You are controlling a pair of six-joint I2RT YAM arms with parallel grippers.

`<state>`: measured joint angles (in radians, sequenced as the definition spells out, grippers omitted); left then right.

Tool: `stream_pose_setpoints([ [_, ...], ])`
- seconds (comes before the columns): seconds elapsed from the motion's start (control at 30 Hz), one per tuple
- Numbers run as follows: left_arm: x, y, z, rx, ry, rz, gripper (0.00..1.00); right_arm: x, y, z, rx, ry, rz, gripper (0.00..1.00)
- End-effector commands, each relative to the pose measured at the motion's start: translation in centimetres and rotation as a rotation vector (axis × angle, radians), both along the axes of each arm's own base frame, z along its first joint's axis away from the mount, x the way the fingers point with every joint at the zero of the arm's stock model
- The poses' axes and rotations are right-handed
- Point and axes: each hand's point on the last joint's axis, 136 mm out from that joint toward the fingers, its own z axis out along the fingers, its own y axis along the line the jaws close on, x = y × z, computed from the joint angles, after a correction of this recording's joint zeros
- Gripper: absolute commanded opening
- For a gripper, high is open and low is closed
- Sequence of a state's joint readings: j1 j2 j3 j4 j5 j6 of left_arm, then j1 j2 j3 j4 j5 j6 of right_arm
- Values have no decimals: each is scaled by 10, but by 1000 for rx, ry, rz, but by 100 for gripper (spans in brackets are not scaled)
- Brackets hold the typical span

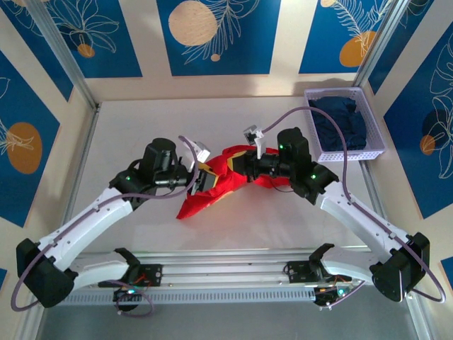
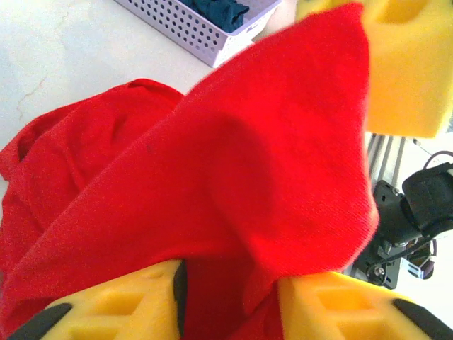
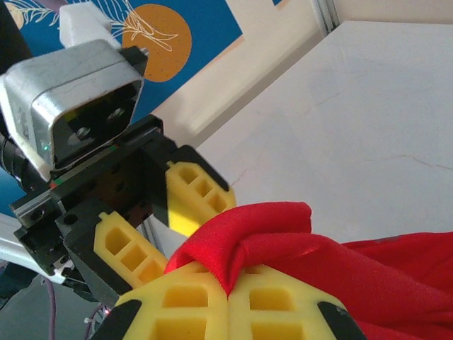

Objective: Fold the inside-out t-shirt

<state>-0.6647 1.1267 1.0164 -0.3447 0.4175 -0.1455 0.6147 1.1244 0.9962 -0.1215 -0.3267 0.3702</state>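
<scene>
Seemingly tight, t-shirt (image 3: 297, 227) pinched between right fingers (image 3: 272, 304)

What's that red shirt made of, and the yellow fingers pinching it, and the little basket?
The t-shirt: soft matte cloth, likely cotton knit; fine grain and loose folds show. The yellow fingers: rigid matte plastic, judging by their hollow ribbed cells. The basket: pale lilac plastic, apparently, with moulded rows of holes.

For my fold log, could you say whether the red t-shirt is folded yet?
Not folded: the t-shirt is crumpled, pinched by the shut right gripper.
</scene>
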Motion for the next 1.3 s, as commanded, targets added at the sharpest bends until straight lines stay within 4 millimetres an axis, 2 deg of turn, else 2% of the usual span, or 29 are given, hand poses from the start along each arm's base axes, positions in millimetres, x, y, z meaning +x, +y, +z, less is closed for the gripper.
stream_pose_setpoints([
  [0.0,0,-3,10,14,-22,-17,45,-1,2,1,6,-8,26,0],
  [0.27,-9,4,23,-9,-71,-20,59,14,-4,-8,-31,41,-35,0],
  [0.37,-8,5,20,1,-99,-13,66,14,-2,-7,-24,47,-23,0],
  [0.57,5,-4,5,76,-77,-17,66,12,-1,-4,-15,44,-10,0],
  [0.73,7,-15,3,68,-61,-57,65,12,-1,-6,-18,47,-8,0],
  [0.8,8,-19,3,65,-55,-72,60,12,-1,-6,-20,44,-11,0],
  [0.83,10,-20,2,69,-49,-65,54,12,-1,-7,-24,43,-8,0],
  [0.93,17,-20,7,62,-44,-25,33,12,-3,-13,-57,25,-7,0],
  [1.03,25,-18,23,11,-20,50,7,11,-9,-24,-149,-54,-1,0],
  [1.07,27,-15,27,-4,5,83,2,12,-12,-26,-184,-85,-12,0],
  [1.17,21,-15,38,-64,117,87,0,19,-19,-28,-278,-170,-81,3],
  [1.27,1,-25,55,-174,194,0,0,33,-27,-27,-347,-208,-188,9],
])
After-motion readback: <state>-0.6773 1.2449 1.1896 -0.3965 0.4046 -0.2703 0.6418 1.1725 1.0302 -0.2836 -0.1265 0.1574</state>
